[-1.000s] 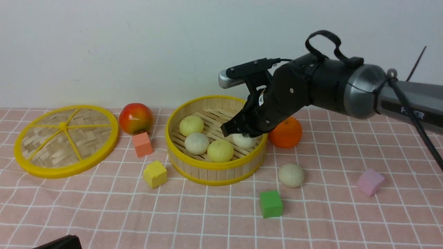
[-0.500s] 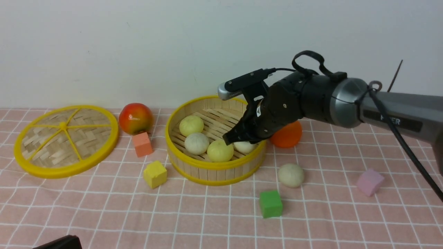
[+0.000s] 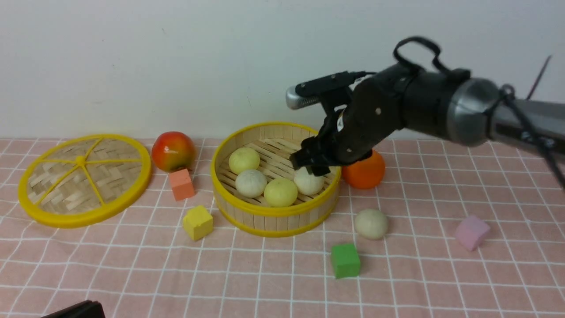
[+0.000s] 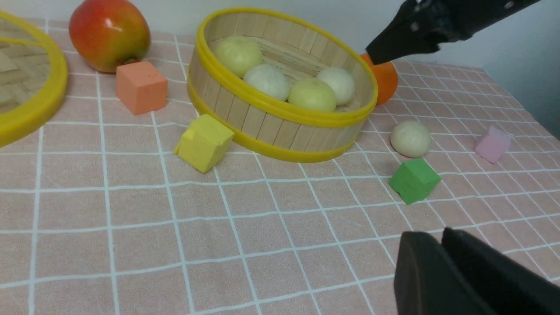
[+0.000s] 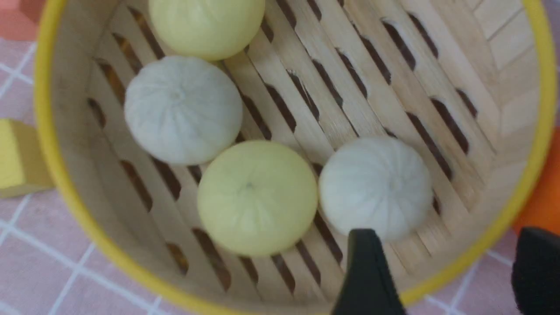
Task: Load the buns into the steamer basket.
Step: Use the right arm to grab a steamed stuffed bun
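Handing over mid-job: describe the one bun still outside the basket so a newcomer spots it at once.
Start at the round bamboo steamer basket mid-table. Just off its right side, on the cloth, lies the bun, between the orange behind it and the green cube in front. It is the only matte off-white ball outside the basket.

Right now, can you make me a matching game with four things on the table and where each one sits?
Things:
1. apple
2. orange
3. green block
4. yellow block

Places:
A. to the right of the steamer basket, toward the back
B. at the back, between the lid and the steamer basket
C. in front of the loose bun
D. at the front left of the steamer basket

Right pairs: 1-B, 2-A, 3-C, 4-D.
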### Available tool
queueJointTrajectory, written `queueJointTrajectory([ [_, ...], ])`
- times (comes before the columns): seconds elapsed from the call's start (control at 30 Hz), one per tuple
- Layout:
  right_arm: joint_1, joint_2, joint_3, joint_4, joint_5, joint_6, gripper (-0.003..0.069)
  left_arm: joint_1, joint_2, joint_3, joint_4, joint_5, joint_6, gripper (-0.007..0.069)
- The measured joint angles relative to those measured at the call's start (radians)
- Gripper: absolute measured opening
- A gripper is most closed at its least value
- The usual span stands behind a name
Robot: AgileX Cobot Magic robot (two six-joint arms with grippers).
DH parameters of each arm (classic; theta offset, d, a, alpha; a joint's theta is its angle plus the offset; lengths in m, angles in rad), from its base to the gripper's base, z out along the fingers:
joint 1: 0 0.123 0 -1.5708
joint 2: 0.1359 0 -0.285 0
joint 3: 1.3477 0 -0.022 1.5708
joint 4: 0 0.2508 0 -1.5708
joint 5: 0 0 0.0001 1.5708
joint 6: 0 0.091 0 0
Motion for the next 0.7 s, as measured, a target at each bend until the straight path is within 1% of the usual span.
queueJointTrajectory([
  [0.07,0.0,-0.068,0.0,-0.013,0.125,0.0,0.0447,0.0,0.0,0.0,0.0,0.001,0.0,0.0071],
  [0.17,-0.004,-0.118,0.017,-0.062,0.226,0.001,0.0409,0.0,0.0,0.0,0.0,0.001,0.0,0.0075],
  [0.23,-0.019,-0.137,0.067,-0.081,0.293,0.012,0.0354,0.0,0.0,0.0,0.0,0.001,0.0,0.0075],
  [0.3,-0.039,-0.137,0.14,-0.071,0.309,0.021,0.0304,0.0,0.0,0.0,0.0,0.001,0.0,0.0075],
  [0.37,-0.056,-0.135,0.191,-0.052,0.295,0.023,0.028,0.0,0.0,0.0,0.0,0.003,0.0,0.0075],
  [0.4,-0.077,-0.135,0.245,-0.014,0.251,0.024,0.0264,0.0,0.0,0.0,0.0,0.005,0.0,0.0076],
  [0.43,-0.083,-0.135,0.259,-0.002,0.227,0.025,0.0259,0.0,0.0,0.0,0.0,0.005,0.0,0.0076],
  [0.47,-0.105,-0.135,0.303,0.044,0.163,0.025,0.0253,0.0,0.0,0.0,0.0,0.005,0.0,0.0079],
  [0.5,-0.123,-0.135,0.325,0.081,0.108,0.025,0.0252,0.0,0.0,0.0,0.0,0.005,0.0,0.0082],
  [0.53,-0.126,-0.135,0.328,0.087,0.099,0.025,0.0252,0.0,0.0,0.0,0.0,0.005,0.0,0.0082],
  [0.57,-0.149,-0.135,0.345,0.125,0.031,0.025,0.0252,0.0,0.0,0.0,0.0,0.005,0.0,0.0085],
  [0.7,-0.169,-0.135,0.352,0.169,-0.073,0.025,0.0258,0.0,0.0,0.0,0.0,0.005,0.0,0.0088],
])
